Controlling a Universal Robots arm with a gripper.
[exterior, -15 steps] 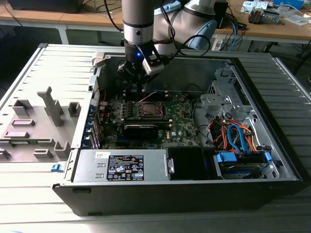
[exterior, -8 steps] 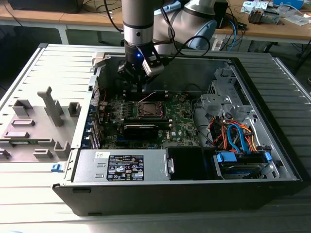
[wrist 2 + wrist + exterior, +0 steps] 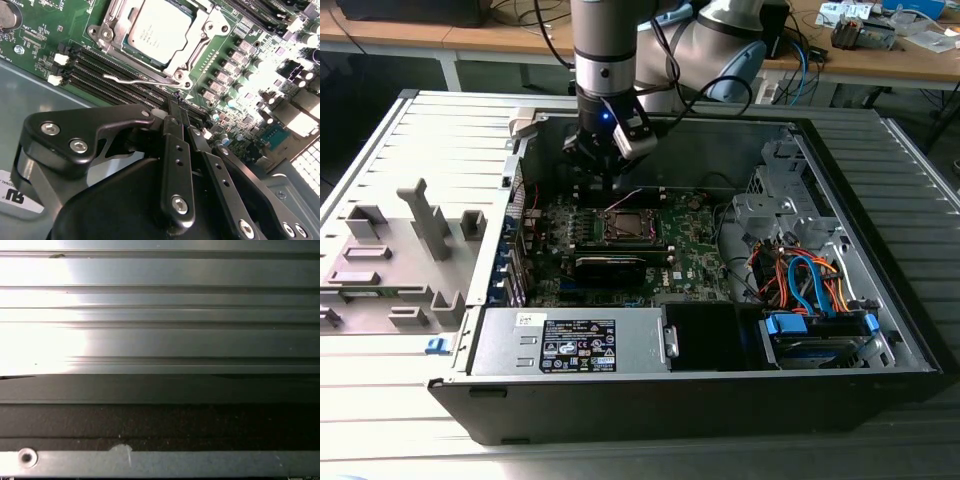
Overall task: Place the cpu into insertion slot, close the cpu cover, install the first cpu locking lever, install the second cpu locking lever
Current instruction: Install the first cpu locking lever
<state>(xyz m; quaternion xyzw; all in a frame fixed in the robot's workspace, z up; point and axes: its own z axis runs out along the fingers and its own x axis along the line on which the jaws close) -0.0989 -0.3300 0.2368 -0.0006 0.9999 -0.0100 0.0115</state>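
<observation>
The cpu (image 3: 157, 30), with its silvery top, lies flat in the insertion slot (image 3: 623, 225) on the green board. The silver cpu cover (image 3: 205, 26) lies down around it, so the chip shows through the window. One thin wire locking lever (image 3: 131, 79) sticks out along the socket's edge over the black memory slots. A second lever (image 3: 199, 47) runs along another side. My gripper (image 3: 175, 102) hangs just above the board beside the socket, its black fingers pressed together with nothing between them. In the exterior view the gripper (image 3: 603, 178) is behind the socket.
The open computer case holds a power supply (image 3: 570, 342) at the front. A drive bay with blue and orange cables (image 3: 810, 285) sits at the exterior view's right. Grey plastic fixtures (image 3: 390, 250) stand on the ribbed metal table (image 3: 160, 305) outside the case.
</observation>
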